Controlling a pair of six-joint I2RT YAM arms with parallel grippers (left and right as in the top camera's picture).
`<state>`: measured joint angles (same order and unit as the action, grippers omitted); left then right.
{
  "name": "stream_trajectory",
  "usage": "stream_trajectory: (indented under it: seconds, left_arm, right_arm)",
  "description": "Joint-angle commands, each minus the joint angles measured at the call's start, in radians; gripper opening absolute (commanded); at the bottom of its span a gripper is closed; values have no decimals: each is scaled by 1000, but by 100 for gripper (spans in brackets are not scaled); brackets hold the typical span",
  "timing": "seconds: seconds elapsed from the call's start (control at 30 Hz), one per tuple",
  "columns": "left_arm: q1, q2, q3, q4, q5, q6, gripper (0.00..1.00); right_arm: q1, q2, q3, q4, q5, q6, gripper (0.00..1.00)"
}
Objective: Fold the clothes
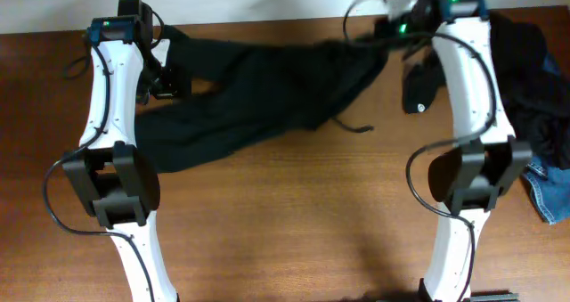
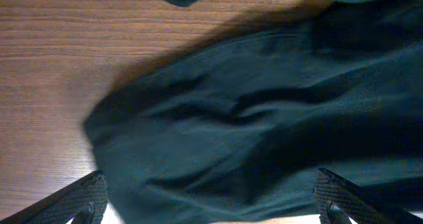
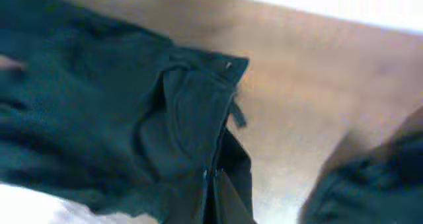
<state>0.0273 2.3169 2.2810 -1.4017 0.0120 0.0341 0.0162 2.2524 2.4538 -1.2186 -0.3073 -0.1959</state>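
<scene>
A long black garment lies wrinkled across the far half of the wooden table, from the left arm to the right arm. In the left wrist view the black fabric fills most of the frame. My left gripper hovers over its left part with the fingers spread wide and empty. My right gripper is at the garment's far right end. In the right wrist view its fingers are closed together on a fold of the black fabric near a seamed edge.
A pile of dark clothes lies at the right edge, with a blue denim piece in front of it. A small black item lies by the right arm. A loose cord trails from the garment. Bare wood table lies in front.
</scene>
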Motion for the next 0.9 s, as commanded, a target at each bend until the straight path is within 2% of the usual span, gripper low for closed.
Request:
stream_trajectory:
  seconds: [0.0,0.13,0.33,0.43,0.5,0.57,0.63,0.67,0.73,0.87]
  left_arm:
    - [-2,-10,4,-1,12,16,99]
    - [-2,-10,4,-2,12,16,99]
    - [-2,-10,4,-2,11,16,99]
    - [-2,-10,4,-2,12,16,99]
    - [-2,-10,4,-2,12,16,99]
    - [-2,-10,4,-2,12,16,99]
    - [-2,-10,4,-4,12,16,99]
    - [-2,-10,4,-5,13,21,99]
    - [-2,-10,4,-9,20,33,99]
    - [-5,-13,4,-21,106,105,99]
  right_arm:
    - [4,-28,227,-52,13,-53,4]
    - [6,-28,342,-169,13,-97,4]
    - [12,-24,312,-349,13,-186,4]
    - [11,-24,306,-451,13,-175,5]
    - [10,-24,305,-480,18,-120,19]
    - [10,-24,305,-480,39,-24,22]
    - [10,-24,305,-480,38,-1,26]
    - [10,-24,305,-480,39,23,35]
    - [10,-24,305,-480,38,56,48]
    - [12,-24,298,-480,39,63,59]
